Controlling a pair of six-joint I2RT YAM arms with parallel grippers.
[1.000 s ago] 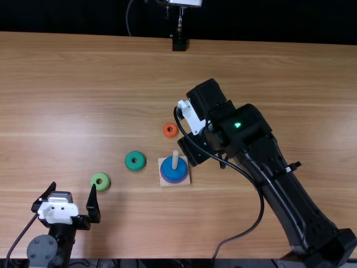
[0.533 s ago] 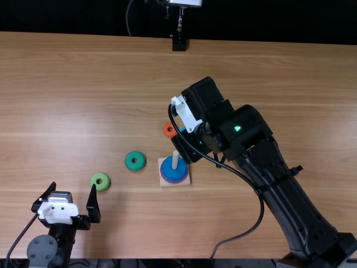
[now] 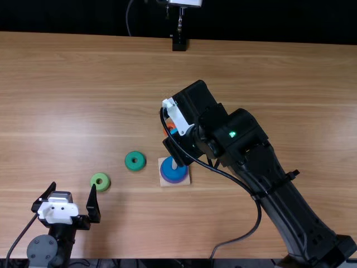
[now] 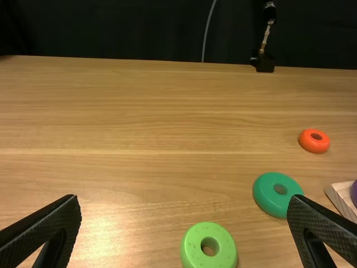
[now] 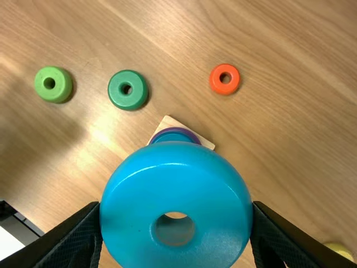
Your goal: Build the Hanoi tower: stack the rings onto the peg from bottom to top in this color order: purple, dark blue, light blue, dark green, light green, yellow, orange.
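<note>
In the top view my right gripper (image 3: 179, 144) is beside the peg base (image 3: 175, 183), near the orange ring (image 3: 165, 132). A sliver of the light blue ring (image 3: 174, 131) peeks out there. The right wrist view has this gripper (image 5: 176, 207) closed around the light blue ring (image 5: 175, 167), held above the base (image 5: 205, 143). Dark blue ring (image 3: 172, 172) lies over purple ring (image 3: 175, 181) on the peg. My left gripper (image 3: 74, 186) stands open; in its wrist view the gripper (image 4: 184, 200) holds nothing. Dark green (image 3: 135, 168) and light green (image 3: 106, 182) rings lie on the table.
A yellow ring (image 5: 339, 250) lies at the right wrist view's lower right edge. The right arm's cable (image 3: 257, 215) loops down over the table (image 3: 128, 84). A black stand (image 3: 179, 44) is at the table's far edge.
My right gripper has shifted left in the top view, carrying the light blue ring, and now covers part of the orange ring and the peg's top. The left arm has stayed still.
</note>
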